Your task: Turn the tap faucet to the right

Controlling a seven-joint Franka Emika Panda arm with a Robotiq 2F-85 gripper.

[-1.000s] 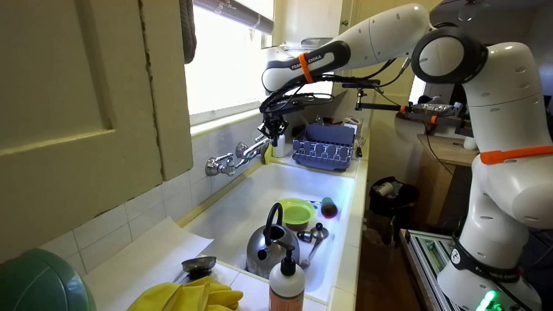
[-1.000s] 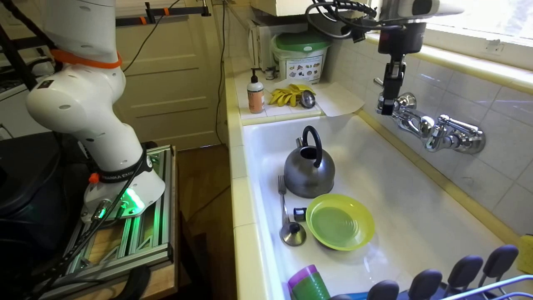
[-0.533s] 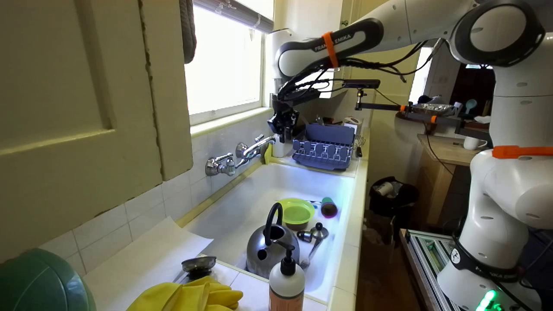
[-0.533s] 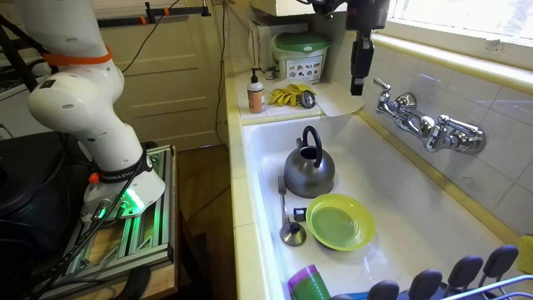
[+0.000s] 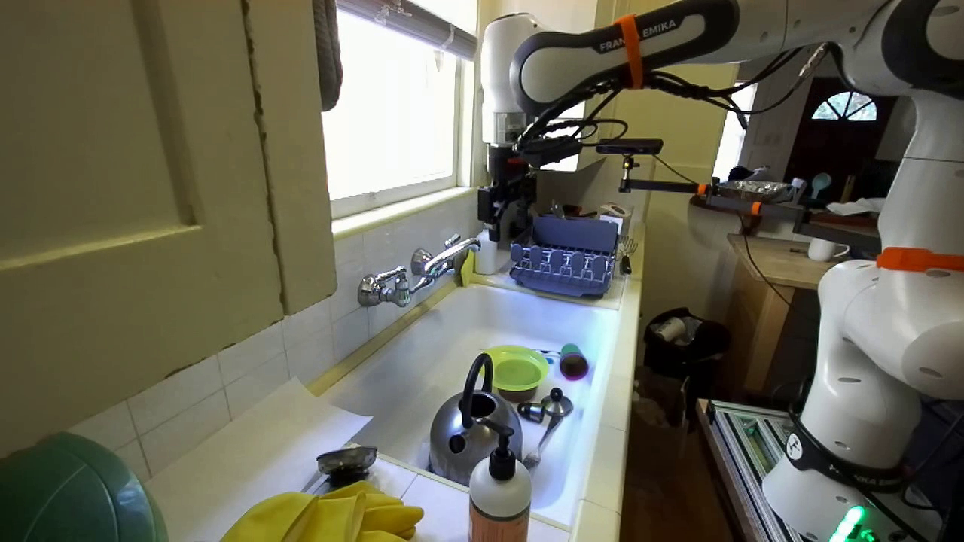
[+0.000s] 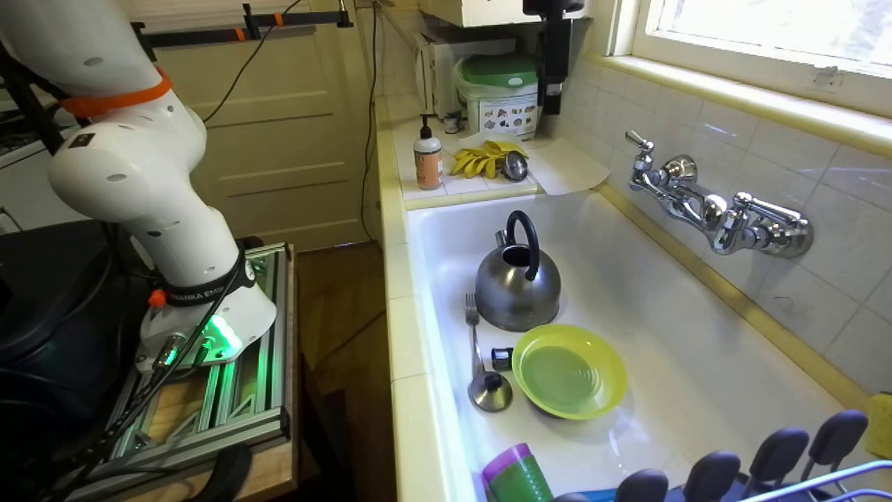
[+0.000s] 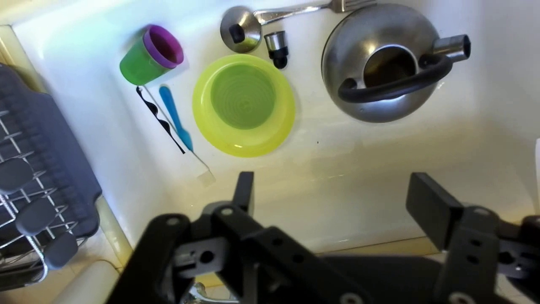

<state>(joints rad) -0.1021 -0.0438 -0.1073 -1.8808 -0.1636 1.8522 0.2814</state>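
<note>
Wrist view: white sink (image 7: pixel 337 169) below, grey dish rack (image 7: pixel 63 139) at left edge. Chrome tap faucet (image 6: pixel 715 209) on tiled wall (image 6: pixel 829 293), over sink's right side in an exterior view. Steel kettle (image 7: pixel 358 50) upright in sink, right half per wrist cam. Gripper (image 7: pixel 335 196) up in air, apart from tap; fingers (image 7: pixel 432 209) spread wide. Yellow-green bowl (image 7: pixel 244 99) left of kettle. Green-purple cup (image 7: pixel 141 65) on its side, left of bowl, nr rack.

Flashing silver on the tap faucet (image 6: pixel 714 209) — bright yellow on rubber gloves (image 5: pixel 324 516) — ringed green inside the lime bowl (image 7: pixel 244 97)!
</note>
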